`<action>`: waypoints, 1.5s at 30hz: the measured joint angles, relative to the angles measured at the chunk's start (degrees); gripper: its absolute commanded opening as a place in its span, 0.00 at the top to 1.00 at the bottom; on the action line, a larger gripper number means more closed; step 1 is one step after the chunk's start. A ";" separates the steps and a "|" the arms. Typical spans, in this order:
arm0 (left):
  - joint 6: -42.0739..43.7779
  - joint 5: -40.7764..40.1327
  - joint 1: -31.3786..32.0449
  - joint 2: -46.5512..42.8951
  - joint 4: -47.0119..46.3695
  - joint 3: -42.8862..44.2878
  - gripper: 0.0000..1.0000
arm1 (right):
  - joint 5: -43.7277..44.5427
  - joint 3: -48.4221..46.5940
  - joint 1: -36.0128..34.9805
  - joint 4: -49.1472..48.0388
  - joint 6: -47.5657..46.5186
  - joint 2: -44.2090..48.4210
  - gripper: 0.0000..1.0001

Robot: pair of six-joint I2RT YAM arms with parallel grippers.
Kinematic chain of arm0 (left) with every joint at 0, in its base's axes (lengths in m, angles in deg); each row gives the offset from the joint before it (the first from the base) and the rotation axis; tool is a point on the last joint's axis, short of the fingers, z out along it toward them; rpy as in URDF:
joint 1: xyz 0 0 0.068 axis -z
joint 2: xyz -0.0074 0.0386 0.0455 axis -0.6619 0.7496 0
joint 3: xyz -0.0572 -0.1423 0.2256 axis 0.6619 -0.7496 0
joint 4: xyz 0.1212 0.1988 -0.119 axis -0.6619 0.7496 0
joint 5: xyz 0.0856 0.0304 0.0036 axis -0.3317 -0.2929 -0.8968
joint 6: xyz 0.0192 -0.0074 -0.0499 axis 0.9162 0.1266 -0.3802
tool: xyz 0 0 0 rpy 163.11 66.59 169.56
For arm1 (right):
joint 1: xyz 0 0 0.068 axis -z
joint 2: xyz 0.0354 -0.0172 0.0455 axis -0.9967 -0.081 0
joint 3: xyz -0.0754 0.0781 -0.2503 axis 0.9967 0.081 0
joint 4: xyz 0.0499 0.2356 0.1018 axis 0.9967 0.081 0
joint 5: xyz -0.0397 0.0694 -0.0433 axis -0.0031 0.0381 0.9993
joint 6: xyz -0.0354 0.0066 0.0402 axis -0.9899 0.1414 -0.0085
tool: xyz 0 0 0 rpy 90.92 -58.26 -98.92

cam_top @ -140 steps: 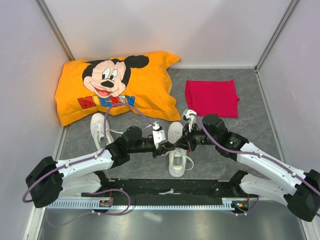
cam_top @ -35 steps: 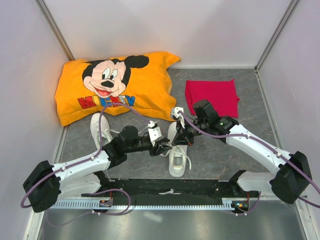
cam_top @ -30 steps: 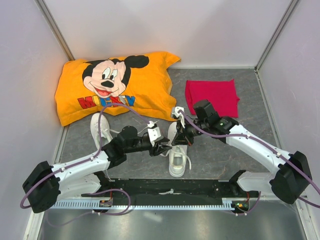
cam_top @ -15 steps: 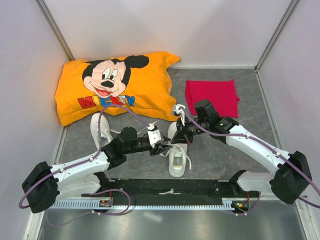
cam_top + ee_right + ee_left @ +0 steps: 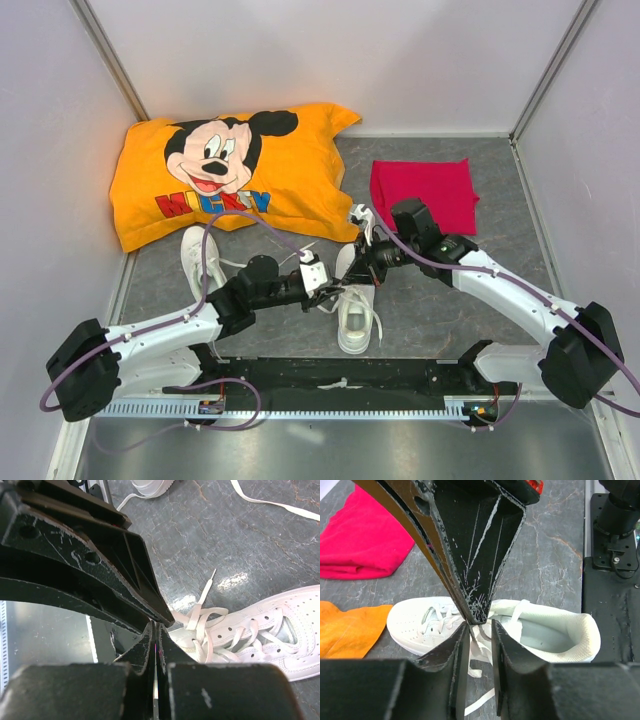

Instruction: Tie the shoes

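One white shoe point(image 5: 353, 305) lies in the middle, toe toward the pillow, its laces loose. The other white shoe point(image 5: 200, 262) lies to the left. My right gripper point(image 5: 352, 272) is over the middle shoe's lace area and is shut on a thin white lace; in the right wrist view point(image 5: 156, 626) its pads are pressed together above the shoe point(image 5: 280, 630). My left gripper point(image 5: 334, 292) meets it from the left. In the left wrist view point(image 5: 479, 625) its fingers stand slightly apart, with lace point(image 5: 480, 647) showing in the gap and the shoe point(image 5: 545, 635) behind.
An orange Mickey pillow point(image 5: 230, 170) lies at the back left and a red cloth point(image 5: 423, 195) at the back right. The black arm base bar point(image 5: 340, 378) runs along the near edge. Walls enclose the grey floor on three sides.
The left gripper has barely moved at the middle shoe. The right gripper has edged slightly back, still pinched shut. Both shoes stay put.
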 measured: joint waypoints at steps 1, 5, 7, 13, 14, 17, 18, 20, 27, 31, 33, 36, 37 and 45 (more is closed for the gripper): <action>-0.02 -0.17 0.00 0.02 0.17 0.00 0.78 | 0.00 0.07 0.13 -0.28 0.35 0.00 1.00; -0.02 -1.01 0.02 0.11 0.37 0.00 0.91 | -0.07 0.55 0.48 -0.94 1.49 0.00 1.00; 0.00 -1.38 0.02 0.11 0.63 0.00 0.96 | -0.24 0.79 0.68 -1.05 1.75 0.00 1.00; -0.02 -1.46 0.04 0.11 1.33 0.02 0.98 | -0.50 1.14 0.87 -1.20 2.75 0.07 0.55; -0.02 -1.42 0.04 0.11 1.57 0.02 0.99 | -0.68 1.18 1.22 -1.20 2.67 0.09 0.51; 0.02 -1.07 0.04 0.09 3.28 0.02 0.99 | -1.33 1.18 3.10 -1.18 2.38 0.44 0.49; 0.04 -0.90 0.04 0.09 3.80 0.02 0.98 | -1.66 1.16 4.13 -1.11 1.68 0.57 0.49; 0.17 -0.55 0.04 0.09 4.70 0.04 0.98 | -2.05 0.63 6.69 -0.28 0.02 0.59 0.53; 0.87 1.01 0.07 0.68 7.13 0.39 0.98 | -3.30 -8.07 9.99 7.06 -10.40 -5.70 0.60; 1.44 1.70 0.07 1.46 7.52 0.92 0.98 | -3.67 -9.29 9.79 11.37 -15.02 -9.38 0.59; 1.79 1.77 0.04 1.79 7.65 1.20 0.98 | -3.61 -9.33 9.49 13.81 -16.85 -10.71 0.59; 2.14 1.99 0.07 2.23 7.76 1.46 0.98 | -3.43 -9.64 8.61 16.39 -18.73 -12.11 0.57; 2.25 2.12 0.07 2.43 7.85 1.57 0.98 | -3.30 -9.81 8.15 17.00 -19.26 -12.50 0.57; 2.89 2.21 0.07 3.56 8.24 2.40 0.98 | -2.75 -10.51 5.44 19.15 -21.68 -13.51 0.58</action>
